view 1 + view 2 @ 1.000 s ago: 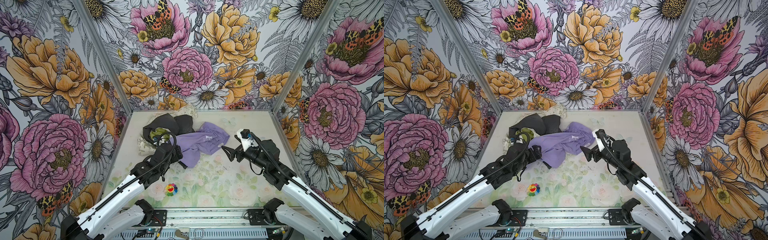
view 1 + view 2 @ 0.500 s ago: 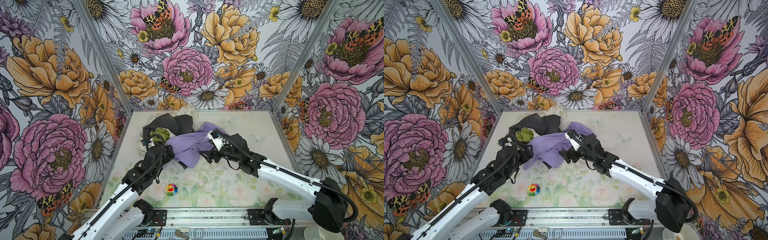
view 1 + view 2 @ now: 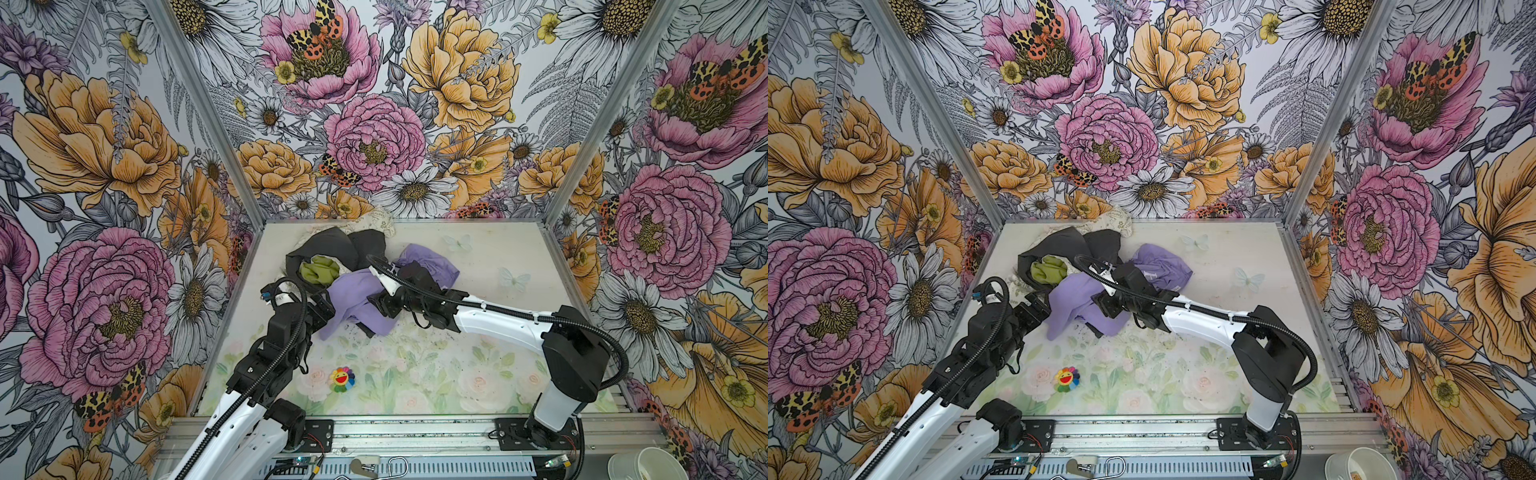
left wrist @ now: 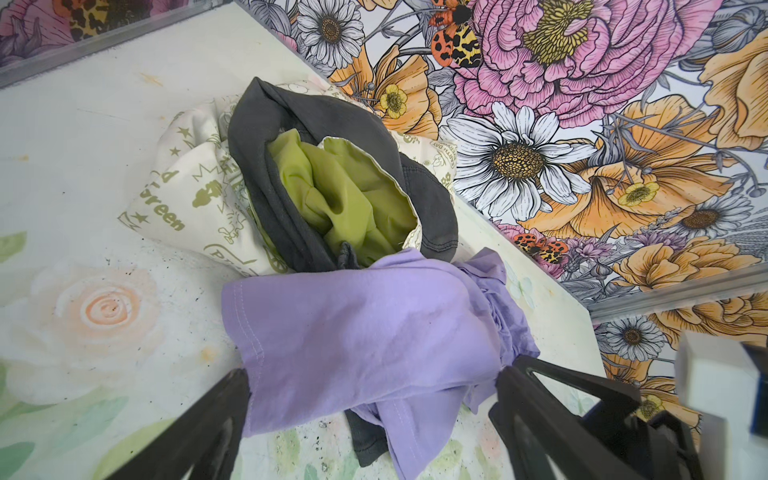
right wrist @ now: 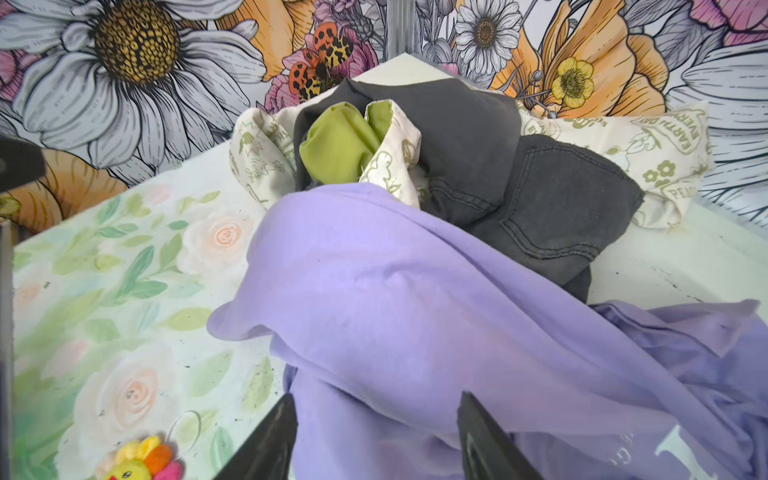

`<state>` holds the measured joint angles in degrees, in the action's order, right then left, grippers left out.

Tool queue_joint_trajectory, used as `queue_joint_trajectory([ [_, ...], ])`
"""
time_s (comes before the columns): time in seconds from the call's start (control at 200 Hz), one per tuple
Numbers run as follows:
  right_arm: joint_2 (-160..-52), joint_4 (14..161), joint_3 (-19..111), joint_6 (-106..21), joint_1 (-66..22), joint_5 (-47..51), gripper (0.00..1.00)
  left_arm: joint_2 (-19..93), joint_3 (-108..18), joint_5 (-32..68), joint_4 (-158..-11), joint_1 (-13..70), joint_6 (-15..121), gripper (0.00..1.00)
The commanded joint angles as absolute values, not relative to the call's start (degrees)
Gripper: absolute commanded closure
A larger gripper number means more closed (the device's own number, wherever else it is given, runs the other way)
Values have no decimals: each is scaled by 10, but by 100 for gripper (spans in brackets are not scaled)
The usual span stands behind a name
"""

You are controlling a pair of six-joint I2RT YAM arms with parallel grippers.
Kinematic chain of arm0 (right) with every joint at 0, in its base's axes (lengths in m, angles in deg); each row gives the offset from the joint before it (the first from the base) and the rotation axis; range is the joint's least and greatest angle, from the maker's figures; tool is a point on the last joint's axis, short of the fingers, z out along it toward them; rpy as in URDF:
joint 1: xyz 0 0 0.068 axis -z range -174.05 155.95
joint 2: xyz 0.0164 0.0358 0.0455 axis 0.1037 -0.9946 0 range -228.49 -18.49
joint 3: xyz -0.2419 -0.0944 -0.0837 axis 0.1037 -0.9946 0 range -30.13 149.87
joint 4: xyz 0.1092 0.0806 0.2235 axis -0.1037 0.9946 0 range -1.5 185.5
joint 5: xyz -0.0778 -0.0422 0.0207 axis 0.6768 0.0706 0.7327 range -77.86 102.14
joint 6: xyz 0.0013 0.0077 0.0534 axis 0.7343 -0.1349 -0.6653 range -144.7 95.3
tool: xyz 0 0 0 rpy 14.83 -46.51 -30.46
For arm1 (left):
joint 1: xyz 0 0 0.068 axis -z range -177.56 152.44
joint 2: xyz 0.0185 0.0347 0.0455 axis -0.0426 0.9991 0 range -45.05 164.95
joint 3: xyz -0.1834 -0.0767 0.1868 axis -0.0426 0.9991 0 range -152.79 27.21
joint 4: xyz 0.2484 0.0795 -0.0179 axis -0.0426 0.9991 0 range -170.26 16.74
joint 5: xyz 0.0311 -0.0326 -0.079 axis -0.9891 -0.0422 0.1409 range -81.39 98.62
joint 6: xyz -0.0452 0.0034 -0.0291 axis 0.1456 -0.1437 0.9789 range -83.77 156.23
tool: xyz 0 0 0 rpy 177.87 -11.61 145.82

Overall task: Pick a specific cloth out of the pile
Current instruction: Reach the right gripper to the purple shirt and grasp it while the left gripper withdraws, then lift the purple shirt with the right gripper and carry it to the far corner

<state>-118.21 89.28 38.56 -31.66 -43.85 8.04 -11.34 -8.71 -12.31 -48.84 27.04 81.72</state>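
Note:
The lavender cloth (image 3: 353, 295) lies crumpled at the front of the pile (image 3: 332, 245), and its far part (image 3: 432, 262) spreads to the right behind my right arm. My left gripper (image 3: 326, 305) is open at the cloth's left end, and the left wrist view shows the cloth (image 4: 374, 324) filling the gap of that gripper (image 4: 374, 386). My right gripper (image 3: 380, 305) reaches in from the right. In the right wrist view this gripper (image 5: 376, 419) stands half closed around a raised fold of the cloth (image 5: 374, 291), fingers still apart.
The pile holds a dark grey garment (image 5: 519, 187), an olive-green cloth (image 4: 345, 195) and a cream printed piece (image 4: 195, 199), pressed against the back-left corner. A small rainbow flower toy (image 3: 343, 379) lies on the floor in front. Floral walls close in three sides.
My right arm swung left across the floor onto the lavender cloth and its jaws narrowed around a fold. The left gripper stayed open at the cloth's left end. The cloth bunched up.

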Motion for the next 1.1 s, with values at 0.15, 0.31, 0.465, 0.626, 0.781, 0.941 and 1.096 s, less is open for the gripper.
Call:
queue_joint_trajectory([
  [0.15, -1244, 905, 441, -359, -426, 57, 67, -123, -78, -112, -497, 261, 808, 1],
  [0.31, -1249, 905, 457, -363, -422, 47, 97, -128, -77, -108, -497, 256, 807, 1],
  [0.465, -1229, 899, 458, -363, -413, 46, 100, -138, -71, -105, -497, 252, 812, 1],
  [0.626, -1181, 859, 436, -384, -398, 31, 100, -145, -69, -101, -497, 250, 817, 1],
  [0.781, -1125, 770, 398, -447, -351, -7, 100, -146, -70, -92, -506, 248, 815, 1],
  [0.941, -1072, 724, 385, -498, -302, -15, 100, -147, -73, -87, -510, 247, 811, 1],
  [1.096, -1020, 689, 376, -521, -255, -16, 100, -153, -72, -84, -509, 246, 809, 1],
])
